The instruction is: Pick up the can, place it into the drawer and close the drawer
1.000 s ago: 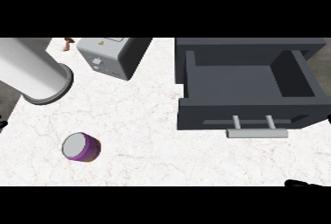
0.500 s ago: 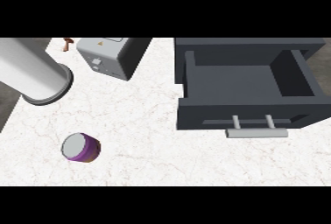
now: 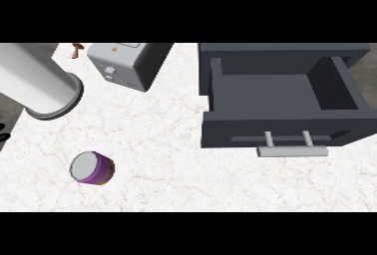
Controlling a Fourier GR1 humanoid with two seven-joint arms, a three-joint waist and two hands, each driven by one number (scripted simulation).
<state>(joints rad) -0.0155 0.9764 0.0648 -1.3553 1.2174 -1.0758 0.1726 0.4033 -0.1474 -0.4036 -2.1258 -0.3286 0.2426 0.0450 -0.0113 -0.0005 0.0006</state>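
The can is short and purple with a silver lid, and it stands upright on the white marble counter at the lower left. At the right, the dark grey drawer is pulled open and nothing shows inside it. Its pale handle faces the near edge. Only a thin black sliver of my left hand shows at the view's left edge, well left of the can. My right hand is out of view.
A large white cylinder lies at the back left. A grey box-shaped appliance stands behind the middle of the counter. Bare counter separates the can from the drawer.
A black tip of my right hand showed at the lower right edge one second ago and has left the view. The can and drawer have not moved.
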